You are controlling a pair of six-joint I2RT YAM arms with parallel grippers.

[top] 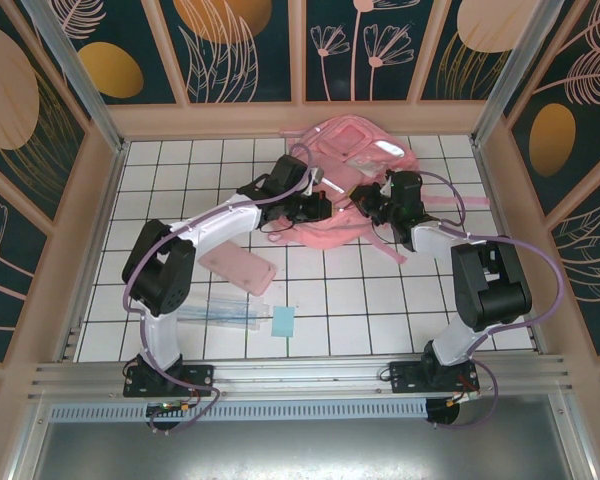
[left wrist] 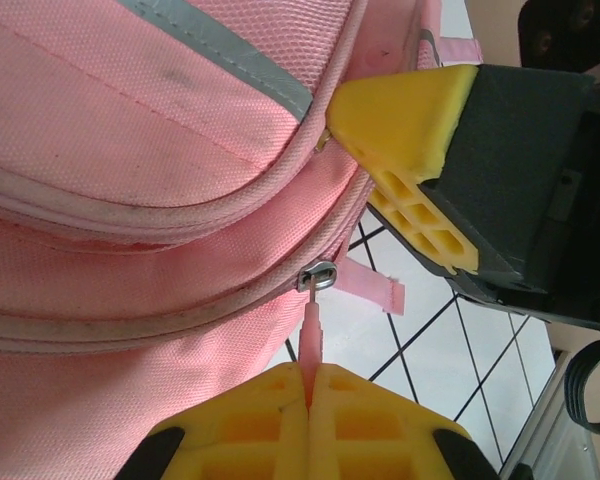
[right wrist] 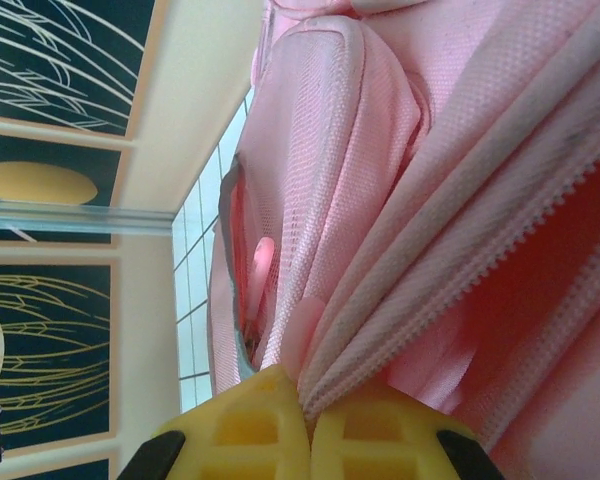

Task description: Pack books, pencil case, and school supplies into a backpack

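Top: pink backpack, shiny strips, straps splayed. Pale pink pencil case, clear packet and blue pad lie nearer the arms' bases than the backpack, to its left.
Left wrist: left gripper pinches the backpack's zipper pull.
Right wrist: right gripper is clamped on its zipper seam.

The backpack lies far centre, the pencil case nearer left, packet and pad before it.

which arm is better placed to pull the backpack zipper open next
Left. The left gripper is shut on the large pink fabric backpack's pink zipper pull tab; the right gripper pinches a seam.
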